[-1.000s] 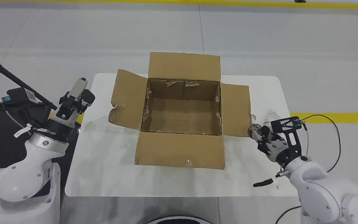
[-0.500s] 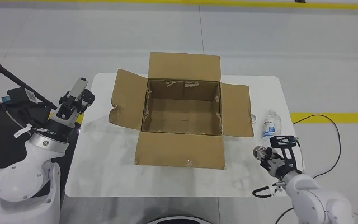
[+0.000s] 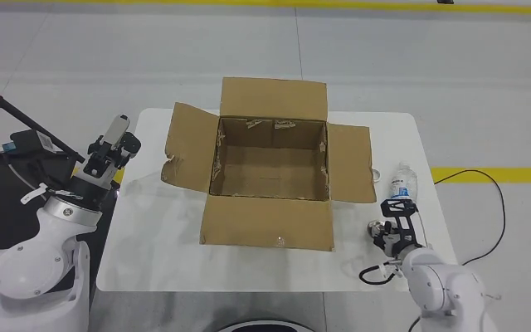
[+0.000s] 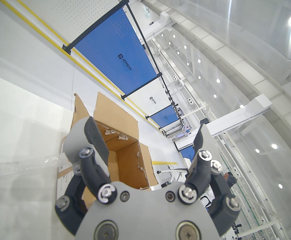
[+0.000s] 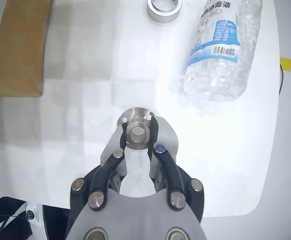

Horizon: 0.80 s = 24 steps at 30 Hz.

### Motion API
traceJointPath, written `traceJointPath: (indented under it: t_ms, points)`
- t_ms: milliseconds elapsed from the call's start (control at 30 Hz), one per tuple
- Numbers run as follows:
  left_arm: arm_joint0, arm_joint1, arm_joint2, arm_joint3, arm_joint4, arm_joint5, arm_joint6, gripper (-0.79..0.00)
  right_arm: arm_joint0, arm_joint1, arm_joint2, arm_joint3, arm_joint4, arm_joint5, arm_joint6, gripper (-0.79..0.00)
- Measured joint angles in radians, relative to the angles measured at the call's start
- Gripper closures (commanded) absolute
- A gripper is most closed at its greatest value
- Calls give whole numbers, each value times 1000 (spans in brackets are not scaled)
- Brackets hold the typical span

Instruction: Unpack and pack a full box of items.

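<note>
Pulled back toward the table's near edge, the right gripper (image 3: 388, 229) is now nearer the robot than the bottle (image 3: 403, 183), which lies on the table (image 3: 166, 249) just right of the open box (image 3: 265, 222).

From the left wrist, the left gripper (image 4: 145, 134) has its jaws apart and holds nothing.

From the right wrist, the jaws clamp a small metal fitting (image 5: 136, 113), seemingly resting on the table. A metal ring (image 5: 162, 10) lies near the bottle.

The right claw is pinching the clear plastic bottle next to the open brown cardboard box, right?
No. The right gripper pinches a small silver metal flanged ring; the clear plastic bottle lies free near the open brown cardboard box. The right wrist view shows it.
</note>
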Motion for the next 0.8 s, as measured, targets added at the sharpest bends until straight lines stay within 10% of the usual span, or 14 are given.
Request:
traceJointPath:
  t_ms: [333,800]
  points:
    - [0,0,0,0,0,0,0,-785,25,1,-28,34,-46,31,20,-6]
    - [0,0,0,0,0,0,0,-785,21,-1,-22,33,-22,70,-9,-785]
